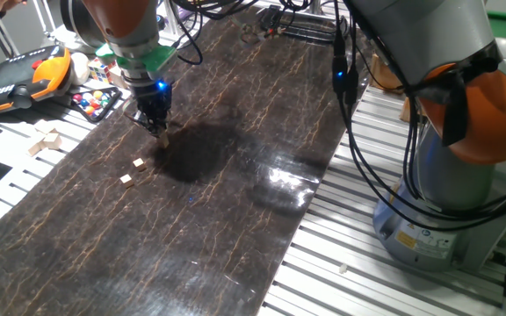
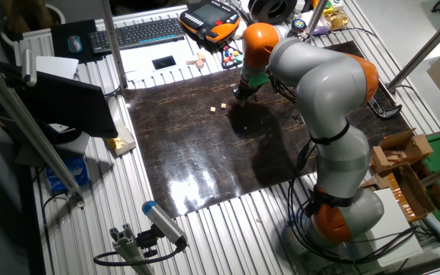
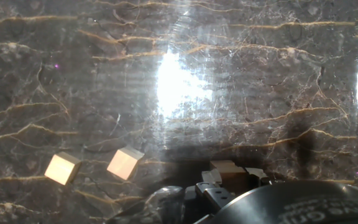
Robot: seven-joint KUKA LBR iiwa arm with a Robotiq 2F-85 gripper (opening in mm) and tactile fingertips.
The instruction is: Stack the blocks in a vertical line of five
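Jaws closed on one small wooden block (image 3: 225, 167), held low over the dark marbled table (image 1: 235, 211), resting on a stack. Gripper (image 1: 160, 133) hanging just above the surface at the upper left in one fixed view, block pinched at its tip. Left to right in the hand view: first loose block (image 3: 62, 168), second loose block (image 3: 125, 163) just beside it but apart, then the gripped one. Counted: three small blocks visible, two loose and flat, the gripped one on a stack; remaining two not seen. Larger pale blocks (image 1: 46, 140) off the left edge, apparently unrelated.
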